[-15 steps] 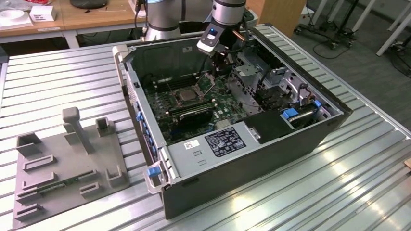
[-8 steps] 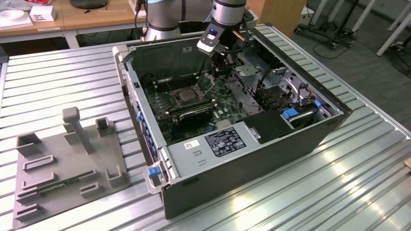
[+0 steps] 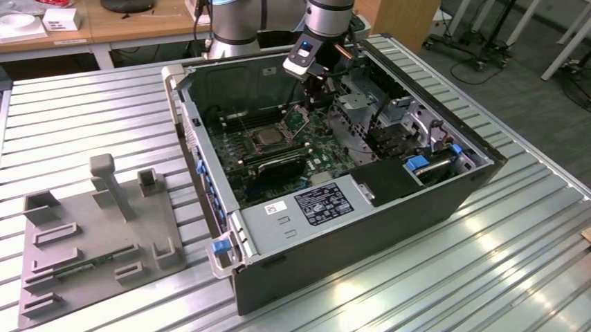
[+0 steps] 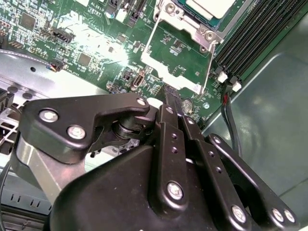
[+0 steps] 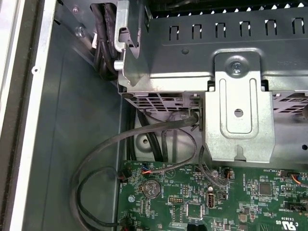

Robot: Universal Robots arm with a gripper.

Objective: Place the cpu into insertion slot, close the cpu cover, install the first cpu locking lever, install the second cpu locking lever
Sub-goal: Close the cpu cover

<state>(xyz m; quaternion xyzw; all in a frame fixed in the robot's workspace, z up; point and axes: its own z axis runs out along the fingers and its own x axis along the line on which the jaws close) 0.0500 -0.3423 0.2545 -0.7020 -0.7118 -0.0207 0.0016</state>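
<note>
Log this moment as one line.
cpu: flat grey square chip seated in silver-rimmed square socket | cover: thin silver windowed frame raised open | claw: near cover's free edge

I saw the green motherboard (image 5: 216, 204) meeting a slotted grey metal cage (image 5: 211, 43). A silver bracket (image 5: 239, 115) lay flat against that cage, held by one screw (image 5: 235, 67). Black cables (image 5: 159, 127) ran out from under the cage and looped across the grey case wall (image 5: 72, 96) to the board's edge. Near that edge sat a round cell (image 5: 152, 188), probably a coin battery.

Illegible small print on the white label (image 3: 323, 202) and the green motherboard (image 5: 163, 190).
</note>
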